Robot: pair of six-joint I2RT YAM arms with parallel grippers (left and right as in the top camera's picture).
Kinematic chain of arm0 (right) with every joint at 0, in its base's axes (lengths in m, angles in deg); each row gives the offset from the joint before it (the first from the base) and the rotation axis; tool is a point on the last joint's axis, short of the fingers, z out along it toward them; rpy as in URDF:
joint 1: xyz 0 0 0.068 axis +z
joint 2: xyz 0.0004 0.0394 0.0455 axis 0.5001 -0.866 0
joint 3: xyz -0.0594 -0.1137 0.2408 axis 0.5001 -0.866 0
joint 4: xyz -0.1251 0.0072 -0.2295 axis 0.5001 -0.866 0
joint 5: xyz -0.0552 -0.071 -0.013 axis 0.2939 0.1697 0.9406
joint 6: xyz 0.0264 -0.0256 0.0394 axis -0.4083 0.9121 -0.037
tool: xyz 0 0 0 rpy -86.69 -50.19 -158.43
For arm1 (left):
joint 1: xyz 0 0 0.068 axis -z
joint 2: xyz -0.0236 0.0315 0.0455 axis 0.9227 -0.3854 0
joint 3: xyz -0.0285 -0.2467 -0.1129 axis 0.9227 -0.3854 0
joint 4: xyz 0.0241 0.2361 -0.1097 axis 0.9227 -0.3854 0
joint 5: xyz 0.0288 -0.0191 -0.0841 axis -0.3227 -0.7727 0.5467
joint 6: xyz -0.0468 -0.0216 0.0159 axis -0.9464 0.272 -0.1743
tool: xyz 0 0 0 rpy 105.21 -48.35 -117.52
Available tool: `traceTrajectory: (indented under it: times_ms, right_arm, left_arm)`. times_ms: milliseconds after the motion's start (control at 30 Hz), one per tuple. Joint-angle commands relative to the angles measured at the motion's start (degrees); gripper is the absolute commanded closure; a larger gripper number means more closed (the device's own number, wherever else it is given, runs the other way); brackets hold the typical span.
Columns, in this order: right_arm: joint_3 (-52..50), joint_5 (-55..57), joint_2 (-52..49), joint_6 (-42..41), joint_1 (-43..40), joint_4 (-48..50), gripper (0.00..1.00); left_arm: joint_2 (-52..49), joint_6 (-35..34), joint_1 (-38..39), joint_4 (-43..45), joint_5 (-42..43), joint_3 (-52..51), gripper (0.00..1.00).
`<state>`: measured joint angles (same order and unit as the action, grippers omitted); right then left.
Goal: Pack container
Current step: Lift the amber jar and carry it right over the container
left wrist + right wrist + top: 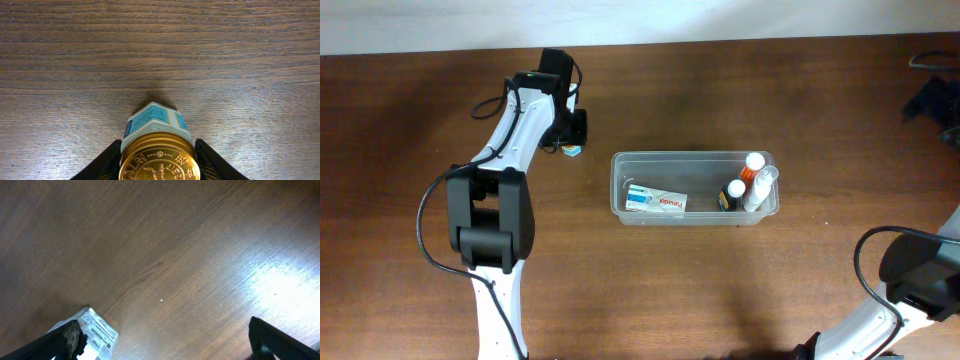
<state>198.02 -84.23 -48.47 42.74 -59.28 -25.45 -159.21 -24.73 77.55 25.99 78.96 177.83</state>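
Container point(615, 190), centre of the overhead frame with its long axis left-right, lies just right of the left tool point(158, 150), the nearer one, which grips a gold-lidded jar point(152, 120); the right tool point(165, 340) gapes wide.

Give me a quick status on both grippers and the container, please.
Left gripper shut on gold-lidded balm jar, left of container. Right gripper open, empty. Container holds box and bottles; nothing between it and jar.

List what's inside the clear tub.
A white box lies flat at the tub's left end; small white-capped bottles crowd the right end. They overlap, so anything beneath them is hidden.
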Motion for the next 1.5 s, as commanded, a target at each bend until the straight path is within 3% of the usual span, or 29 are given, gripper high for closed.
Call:
traceTrajectory:
  times_ms: [0, 733, 1133, 1467]
  right_arm:
    - [-0.31, -0.15, 0.63, -0.66, 0.00, -0.26, 0.02]
    - [-0.31, -0.15, 0.63, -0.68, 0.00, -0.28, 0.02]
    - [-0.31, -0.15, 0.63, -0.66, 0.00, -0.26, 0.02]
    - [-0.31, -0.15, 0.63, -0.66, 0.00, -0.26, 0.02]
  left_arm:
    - [-0.52, -0.07, -0.15, 0.09, -0.81, -0.22, 0.56]
    - [-0.46, 2.32, -0.15, -2.99, -0.81, 3.23, 0.62]
    - [-0.46, 3.93, -0.13, -20.94, -0.13, 21.27, 0.62]
    - [-0.46, 10.01, 0.72, -35.47, 14.27, 38.23, 0.67]
